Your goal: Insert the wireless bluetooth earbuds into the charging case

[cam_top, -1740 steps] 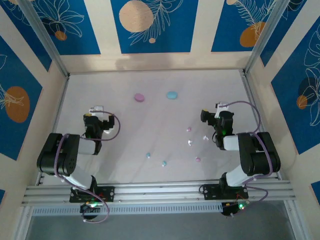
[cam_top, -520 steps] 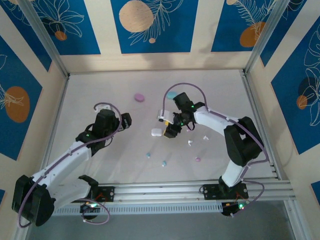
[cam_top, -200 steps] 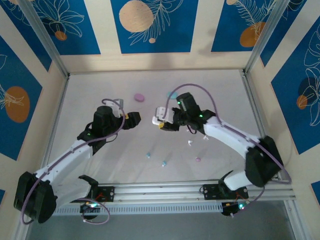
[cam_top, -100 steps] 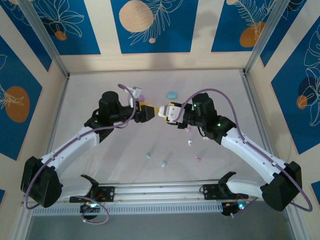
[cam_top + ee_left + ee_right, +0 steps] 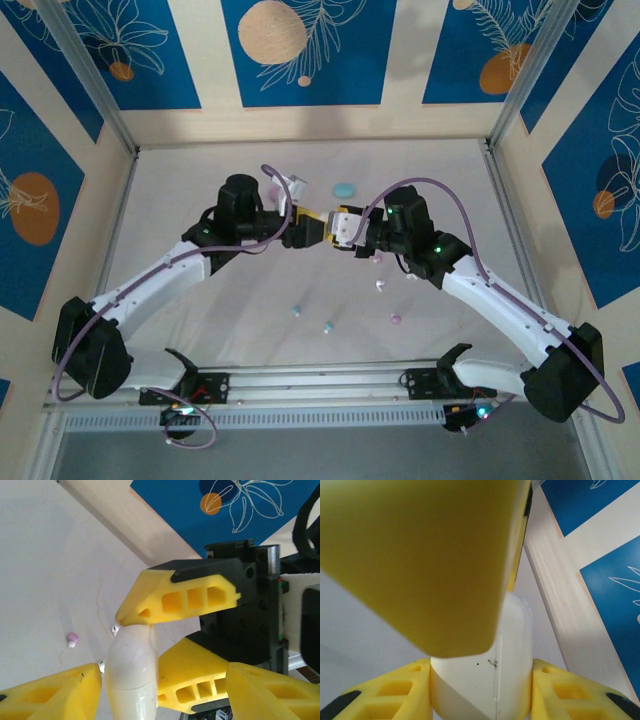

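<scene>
a: where is the white charging case (image 5: 131, 672)?
b: over the middle of the table (image 5: 170, 200), where the two arms meet head on. the right gripper (image 5: 480, 695) is clenched on it, a yellow finger pressed to each side, and its lid looks closed.
a: and the left gripper (image 5: 310, 228)?
b: released, with its jaws standing apart around the free end of the case. in the left wrist view one of its fingers (image 5: 50, 695) sits just beside the case. the other is well off, past a finger of the right gripper.
a: the earbuds (image 5: 328, 327)?
b: loose on the table, nearer the arm bases. two light blue earbuds (image 5: 296, 311) lie close together, a pink earbud (image 5: 396, 320) lies to their right, and a white earbud (image 5: 380, 286) is near the right forearm.
a: any other case?
b: a light blue case (image 5: 344, 189) lies on the table just behind the grippers, toward the back wall.
</scene>
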Robot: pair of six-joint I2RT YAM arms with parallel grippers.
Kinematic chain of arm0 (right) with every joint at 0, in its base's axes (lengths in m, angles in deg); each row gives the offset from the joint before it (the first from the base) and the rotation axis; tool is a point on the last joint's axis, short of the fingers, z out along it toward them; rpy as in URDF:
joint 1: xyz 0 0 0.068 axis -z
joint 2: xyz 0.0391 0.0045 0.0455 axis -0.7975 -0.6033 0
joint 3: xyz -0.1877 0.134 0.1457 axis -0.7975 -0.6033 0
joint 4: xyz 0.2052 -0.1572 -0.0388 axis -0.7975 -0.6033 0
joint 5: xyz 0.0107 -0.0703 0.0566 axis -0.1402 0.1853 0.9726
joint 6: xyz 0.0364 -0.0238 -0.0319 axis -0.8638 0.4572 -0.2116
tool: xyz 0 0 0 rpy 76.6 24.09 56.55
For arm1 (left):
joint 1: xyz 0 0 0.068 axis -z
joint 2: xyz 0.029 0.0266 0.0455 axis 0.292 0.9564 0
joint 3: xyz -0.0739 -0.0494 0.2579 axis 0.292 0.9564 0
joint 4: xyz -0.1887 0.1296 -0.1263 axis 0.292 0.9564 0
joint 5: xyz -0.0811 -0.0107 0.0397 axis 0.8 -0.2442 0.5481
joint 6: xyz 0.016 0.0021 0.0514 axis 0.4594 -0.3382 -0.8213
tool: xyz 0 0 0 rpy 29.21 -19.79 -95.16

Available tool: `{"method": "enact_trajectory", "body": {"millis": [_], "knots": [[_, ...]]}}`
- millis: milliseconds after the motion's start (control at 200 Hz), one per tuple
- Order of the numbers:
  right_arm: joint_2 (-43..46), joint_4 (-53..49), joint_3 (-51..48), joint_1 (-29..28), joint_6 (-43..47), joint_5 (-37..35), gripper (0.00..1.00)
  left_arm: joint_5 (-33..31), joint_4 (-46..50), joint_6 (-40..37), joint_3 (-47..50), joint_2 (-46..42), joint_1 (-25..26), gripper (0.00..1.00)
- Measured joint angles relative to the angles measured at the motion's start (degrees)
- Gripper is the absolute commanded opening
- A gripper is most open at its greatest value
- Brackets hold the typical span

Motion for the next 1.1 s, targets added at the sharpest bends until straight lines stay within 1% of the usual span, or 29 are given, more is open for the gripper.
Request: {"method": "enact_trajectory", "body": {"millis": [90, 165, 230, 320, 500, 675, 1100], "knots": [[0.0, 0.0, 0.0, 0.0, 0.0, 0.6, 0.42, 0.0, 1.1, -0.8, -0.2, 0.3, 0.2, 0.62], [0.0, 0.0, 0.0, 0.0, 0.0, 0.8, 0.42, 0.0, 2.5, -1.4, -0.8, 0.6, 0.3, 0.56], [0.0, 0.0, 0.0, 0.0, 0.0, 1.0, 0.42, 0.0, 3.7, -2.3, -1.7, 0.9, 0.5, 0.52], [0.1, -0.1, 0.1, 0.0, 0.0, 1.0, 0.42, -0.4, 4.7, -3.2, -2.6, 1.3, 0.7, 0.43], [0.1, 0.0, 0.6, 0.0, -0.2, 1.0, 0.42, -0.6, 5.0, -3.7, -2.7, 1.6, 0.8, 0.4], [0.2, 0.0, 0.7, -0.1, -0.2, 1.0, 0.42, -0.6, 5.1, -3.8, -2.9, 2.4, 1.0, 0.31], [0.5, 0.1, 0.7, -0.3, -0.4, 0.9, 0.42, -1.1, 4.3, -2.6, -2.9, 2.6, 1.2, 0.29]]}}
